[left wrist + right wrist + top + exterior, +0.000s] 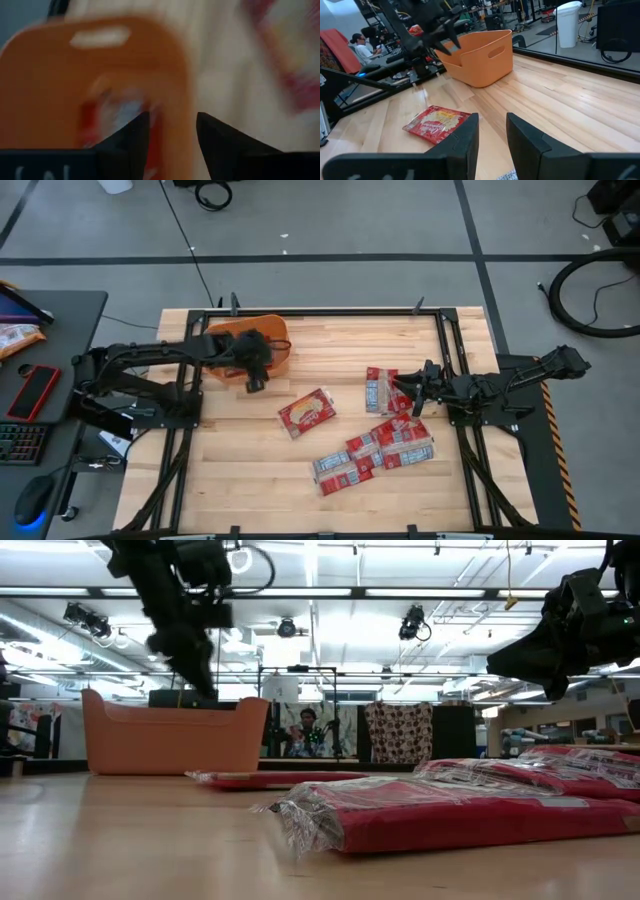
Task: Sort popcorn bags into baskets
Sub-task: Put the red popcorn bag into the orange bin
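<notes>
The orange basket (pixel 262 340) stands at the table's far left part. My left gripper (pixel 256 378) hovers open over its near right rim, holding nothing. The left wrist view shows the basket (pixel 60 85) below with a red packet (pixel 117 117) lying inside. A popcorn bag showing yellow popcorn (pixel 307 412) lies flat mid-table. Another bag (pixel 381 389) lies farther right, and several overlap in a cluster (pixel 375 452) near the right. My right gripper (pixel 408 394) hangs open above the table beside the right bag; in its wrist view the gripper (pixel 493 127) is empty and the popcorn bag (pixel 436 124) lies ahead.
Black frame rails (pixel 452 350) run along the table's sides. A desk (pixel 55 310) at the left carries a phone (pixel 33 392), a keyboard and an orange snack bag (pixel 18 336). Bare wood (pixel 330 350) lies between basket and bags. A person (pixel 306 730) sits beyond the table.
</notes>
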Tool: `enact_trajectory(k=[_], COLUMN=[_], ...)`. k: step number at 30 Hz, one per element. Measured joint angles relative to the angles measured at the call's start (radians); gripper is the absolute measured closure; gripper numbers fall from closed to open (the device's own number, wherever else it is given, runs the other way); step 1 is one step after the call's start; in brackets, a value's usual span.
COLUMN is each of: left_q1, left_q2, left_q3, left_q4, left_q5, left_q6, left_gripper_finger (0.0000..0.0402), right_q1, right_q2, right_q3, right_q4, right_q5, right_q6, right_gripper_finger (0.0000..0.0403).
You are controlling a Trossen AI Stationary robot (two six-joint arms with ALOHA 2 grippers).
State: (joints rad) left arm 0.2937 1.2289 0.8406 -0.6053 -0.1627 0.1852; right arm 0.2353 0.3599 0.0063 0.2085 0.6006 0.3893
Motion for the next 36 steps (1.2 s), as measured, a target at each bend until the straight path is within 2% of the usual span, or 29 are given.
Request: enact_trajectory(k=[3, 10, 19, 26, 30, 36], left_q1=[-0.083, -0.273, -0.405, -0.497, -0.541, -0.564], left_q2=[0.017, 0.148, 0.372, 0.573, 0.679, 0.75], left_q3=[0.001, 0.0, 0.024, 0.24, 0.348, 0.407], left_q4=[0.078, 0.179, 0.36, 0.35, 0.267, 0.184], left_q5=[0.023, -0.13, -0.182, -0.244, -0.304, -0.299], left_q6=[-0.099, -0.314, -0.468, -0.493, -0.513, -0.54], left_gripper_finger=[0.0238, 0.0237, 0.0227, 0.0227, 0.0221, 0.0183], right_q1=[0.0, 0.0, 0.0, 0.0, 0.0, 0.0], right_q2=[0.0, 0.0, 0.0, 0.0, 0.0, 0.0], right_q3=[0.0, 0.0, 0.0, 0.0, 0.0, 0.0], right_q4=[0.0, 0.0, 0.001, 0.005, 0.006, 0.008], right_q5=[0.0, 0.0, 0.0, 0.0, 0.0, 0.0], right_q6=[0.0, 0.0, 0.0, 0.0, 0.0, 0.0], right_gripper_finger=[0.0299, 0.0299, 0.0299, 0.0299, 0.0299, 0.0299])
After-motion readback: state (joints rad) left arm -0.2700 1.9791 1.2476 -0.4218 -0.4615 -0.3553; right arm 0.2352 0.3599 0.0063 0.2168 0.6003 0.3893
